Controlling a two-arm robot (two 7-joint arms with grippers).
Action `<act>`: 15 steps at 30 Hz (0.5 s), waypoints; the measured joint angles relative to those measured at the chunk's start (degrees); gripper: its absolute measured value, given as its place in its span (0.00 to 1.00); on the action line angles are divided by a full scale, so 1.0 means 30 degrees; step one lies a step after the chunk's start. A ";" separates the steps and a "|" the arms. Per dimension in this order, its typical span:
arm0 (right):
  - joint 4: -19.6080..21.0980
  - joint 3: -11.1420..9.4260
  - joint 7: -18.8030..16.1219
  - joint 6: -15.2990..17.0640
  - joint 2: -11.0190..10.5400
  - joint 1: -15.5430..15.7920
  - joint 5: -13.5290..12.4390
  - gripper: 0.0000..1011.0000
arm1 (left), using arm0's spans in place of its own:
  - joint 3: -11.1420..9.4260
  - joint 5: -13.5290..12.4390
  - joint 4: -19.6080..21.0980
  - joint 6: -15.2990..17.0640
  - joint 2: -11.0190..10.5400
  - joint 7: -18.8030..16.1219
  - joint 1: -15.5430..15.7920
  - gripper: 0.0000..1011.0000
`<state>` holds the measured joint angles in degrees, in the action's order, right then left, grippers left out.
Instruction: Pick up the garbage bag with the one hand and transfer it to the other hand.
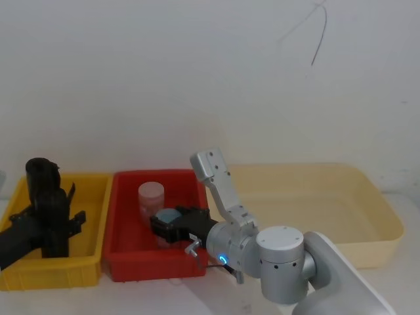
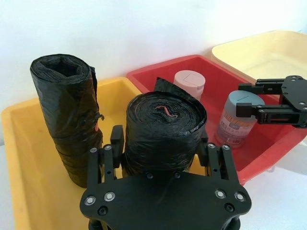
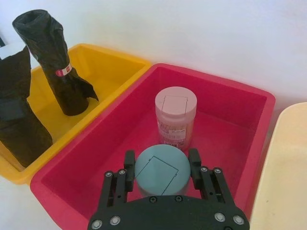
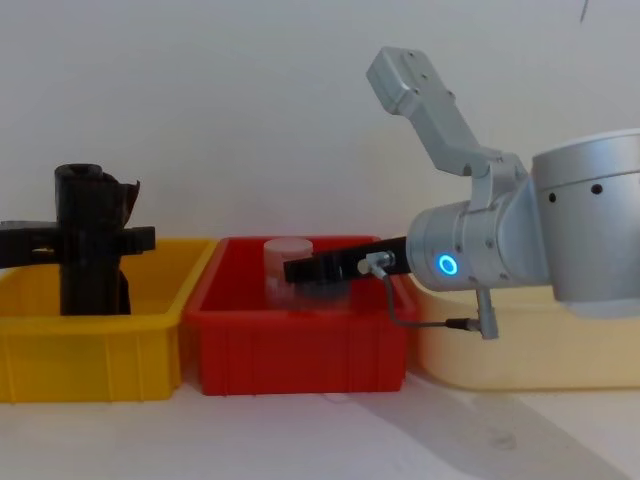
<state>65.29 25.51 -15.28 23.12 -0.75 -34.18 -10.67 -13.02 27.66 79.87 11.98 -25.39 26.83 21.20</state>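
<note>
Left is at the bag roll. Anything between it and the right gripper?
Yes. The teal-lidded jar stands between the right gripper's open fingers in the red bin, the pink-lidded jar beside it. The garbage bag, between the left gripper's open fingers, is in the yellow bin; bin walls lie between.

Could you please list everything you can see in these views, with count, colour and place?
yellow bin: 1, yellow, robot's left.
red bin: 1, red, middle.
cream bin: 1, cream, robot's right.
garbage bag: 1, black, upright in the yellow bin.
second roll: 1, black with red mark, standing beside it in that bin.
pink-lidded jar: 1, pale pink, in the red bin.
blue-grey-lidded jar: 1, in the red bin, nearer the robot.
left gripper: 1, black, open around the garbage bag.
right gripper: 1, black, at the blue-grey-lidded jar.
</note>
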 joint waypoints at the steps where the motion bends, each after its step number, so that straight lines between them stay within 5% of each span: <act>1: -0.0004 0.0000 0.0002 -0.0004 0.0002 -0.0002 0.0002 0.64 | 0.0000 0.0001 0.0000 0.0000 0.0001 0.0001 -0.0001 0.84; 11: -0.0033 0.0000 0.0009 -0.0022 0.0016 -0.0011 0.0018 0.64 | -0.0001 0.0001 0.0000 0.0000 0.0000 0.0000 -0.0001 0.56; 15: -0.0040 -0.0001 0.0009 -0.0032 0.0018 -0.0010 0.0018 0.64 | 0.0000 0.0001 0.0001 0.0001 0.0000 0.0000 0.0000 0.52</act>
<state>65.18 25.51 -15.26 23.03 -0.69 -34.21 -10.61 -13.02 27.66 79.87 11.98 -25.39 26.83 21.20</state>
